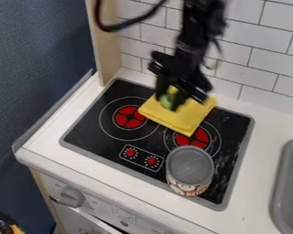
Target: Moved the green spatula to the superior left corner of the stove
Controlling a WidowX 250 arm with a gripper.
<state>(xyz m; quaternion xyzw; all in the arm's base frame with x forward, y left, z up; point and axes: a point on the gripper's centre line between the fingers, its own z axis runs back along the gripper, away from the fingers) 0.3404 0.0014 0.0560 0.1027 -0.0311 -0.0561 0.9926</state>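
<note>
Though partly visible, green spatula (pixel 167 100), axis unclear

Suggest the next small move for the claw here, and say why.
Probably a slight lift of the claw, to test its grip: the green object shows right at it, over the yellow cloth on the stove, and whether it is held cannot be told.

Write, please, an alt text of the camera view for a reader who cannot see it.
A black robot claw hangs at a partly hidden green object, over a yellow cloth on a black stove. A grey-topped can stands near the front, a tiled wall behind, a grey sink at right.
</note>
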